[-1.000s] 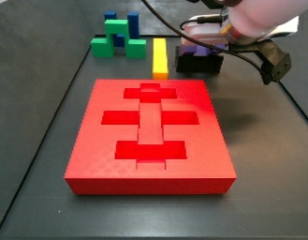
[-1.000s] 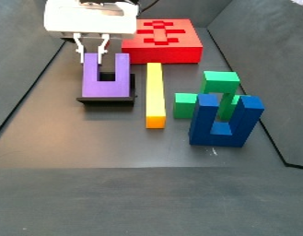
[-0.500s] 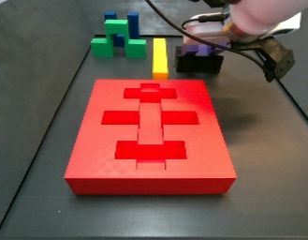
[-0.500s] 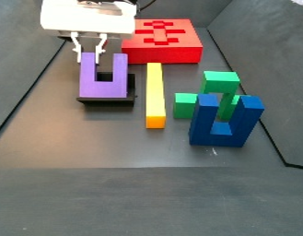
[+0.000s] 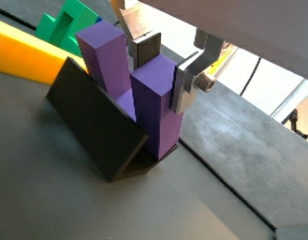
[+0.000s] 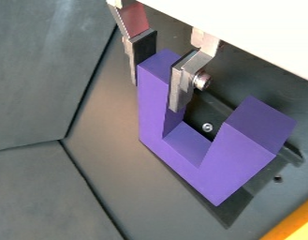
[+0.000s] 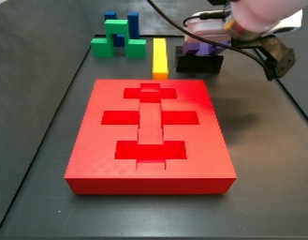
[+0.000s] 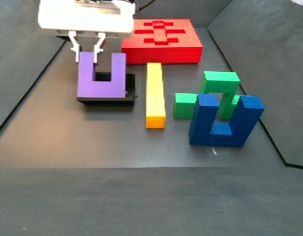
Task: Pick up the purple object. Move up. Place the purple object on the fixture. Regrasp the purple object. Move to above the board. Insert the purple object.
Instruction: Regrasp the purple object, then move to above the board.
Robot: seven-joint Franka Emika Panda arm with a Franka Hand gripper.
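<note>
The small purple U-shaped block (image 8: 100,76) stands prongs-up on the dark L-shaped fixture (image 8: 107,100), which it mostly hides. The end effector (image 8: 87,47) straddles one prong, silver fingers (image 6: 183,82) against it, apparently gripping. In a side view the arm partly covers the block, beyond the thick red board (image 7: 150,136).

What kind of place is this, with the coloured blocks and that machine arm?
Probably a robotics test bench. A dark tabletop carries a red board with shaped cut-outs, and a robot claw sits at one prong of a purple object standing in a black fixture. Spare green and blue blocks wait nearby.

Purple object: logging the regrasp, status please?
Gripper above the fixture, jaws straddling one prong. Purple object seated upright in it. Grip unconfirmed. Nothing in the way.
</note>
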